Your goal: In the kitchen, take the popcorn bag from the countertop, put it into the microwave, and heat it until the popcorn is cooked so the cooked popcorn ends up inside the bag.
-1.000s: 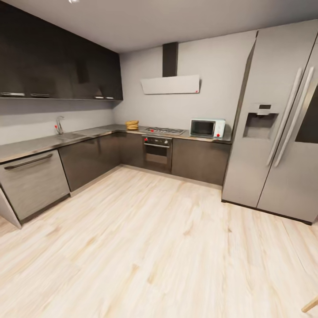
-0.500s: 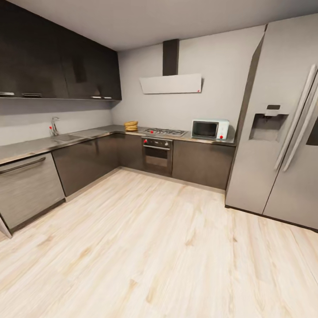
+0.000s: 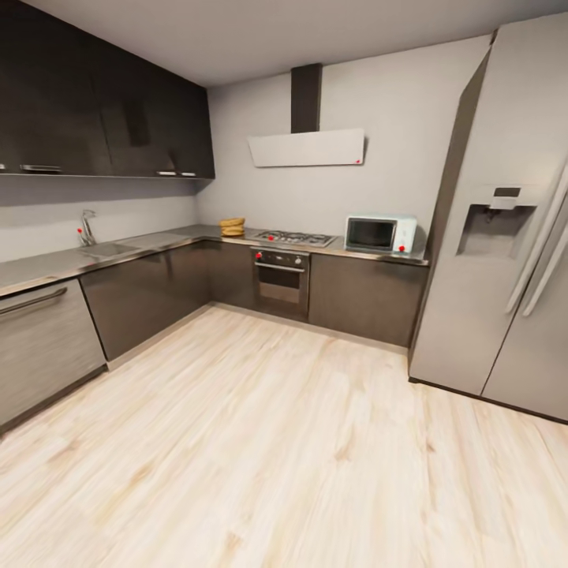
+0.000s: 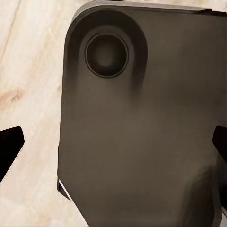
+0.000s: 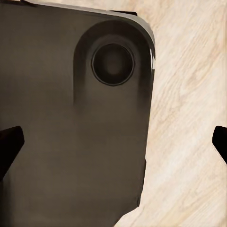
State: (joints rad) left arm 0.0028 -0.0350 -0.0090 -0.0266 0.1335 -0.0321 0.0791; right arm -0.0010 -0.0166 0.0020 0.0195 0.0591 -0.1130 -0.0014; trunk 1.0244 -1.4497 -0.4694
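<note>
Across the kitchen, the orange-tan popcorn bag (image 3: 233, 226) sits on the grey countertop (image 3: 177, 237) in the far corner, left of the gas hob (image 3: 296, 236). Further right on that counter stands the mint-blue microwave (image 3: 381, 234), its dark door closed. In the left wrist view my left gripper (image 4: 113, 146) hangs open over the robot's dark base (image 4: 142, 132) and the wood floor, with nothing between its fingertips (image 4: 9, 146). In the right wrist view my right gripper (image 5: 115, 142) is likewise open and empty.
A tall steel fridge (image 3: 505, 237) fills the right side, close to the microwave. An oven (image 3: 280, 278) sits under the hob, with a white hood (image 3: 308, 148) above. A sink tap (image 3: 85, 229) is on the left counter run. Pale wood floor (image 3: 276, 442) stretches toward the counters.
The whole head view has shifted: the camera has moved forward and slightly left, so the counters, microwave and fridge look nearer. Nothing in the kitchen itself has moved.
</note>
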